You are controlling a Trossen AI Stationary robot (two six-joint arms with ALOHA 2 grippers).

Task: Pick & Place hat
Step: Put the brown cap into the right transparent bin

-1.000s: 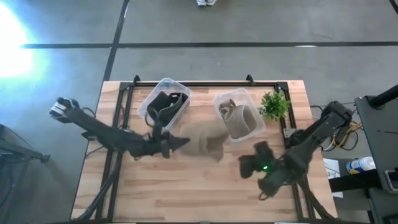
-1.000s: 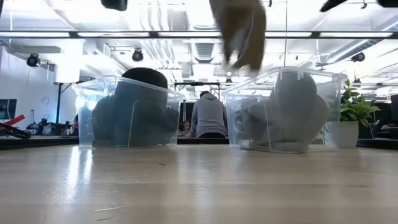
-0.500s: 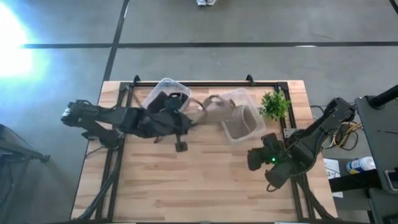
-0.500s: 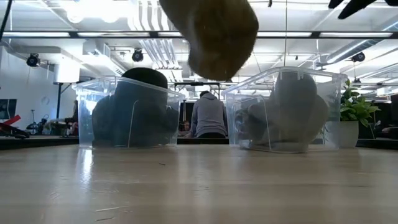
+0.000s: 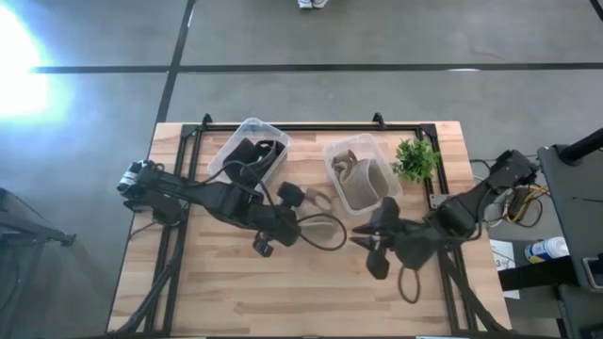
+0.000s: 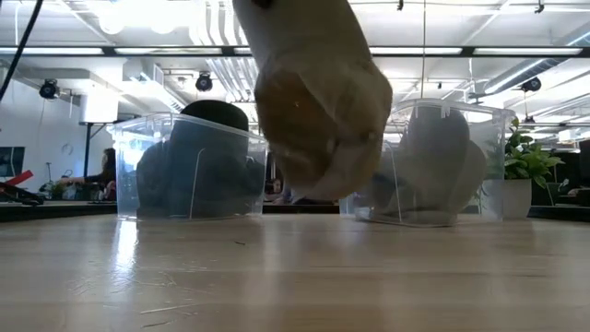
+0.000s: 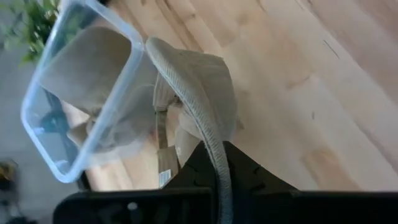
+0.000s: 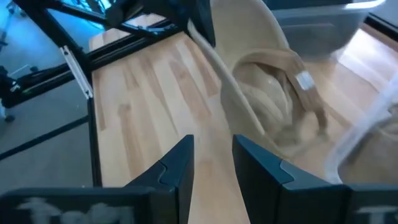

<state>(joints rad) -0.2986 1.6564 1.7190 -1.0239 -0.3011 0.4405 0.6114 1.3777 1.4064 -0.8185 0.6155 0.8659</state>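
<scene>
A tan hat (image 6: pixel 318 101) hangs in the air over the middle of the table, between the two arms. In the left wrist view its crown (image 7: pixel 196 93) and brim show edge-on. My left gripper (image 5: pixel 292 226) is shut on the hat. My right gripper (image 8: pixel 211 162) is open and stands just right of the hat (image 8: pixel 267 93), pointing at it without touching. Two clear bins stand at the far side. The left bin (image 5: pixel 247 151) holds dark hats and the right bin (image 5: pixel 363 174) holds tan hats. My left gripper pinches the hat's brim (image 7: pixel 214 155) between its two fingers, and the brim's edge runs back between them. The hat is lifted clear of the table and hangs below and ahead of the fingers, its crown (image 6: pixel 323 138) low.
A small potted plant (image 5: pixel 415 160) stands right of the tan-hat bin. A dark frame (image 5: pixel 283 127) runs along the table's far edge and sides. Bare wood (image 5: pixel 283 292) lies toward the near edge. People show in the room behind, in the low view.
My left arm has swung the hat from the table's middle to between the bins, then back toward the near edge and down. The hat now hangs lower and closer to the low camera. My right gripper has moved left toward the hat.
</scene>
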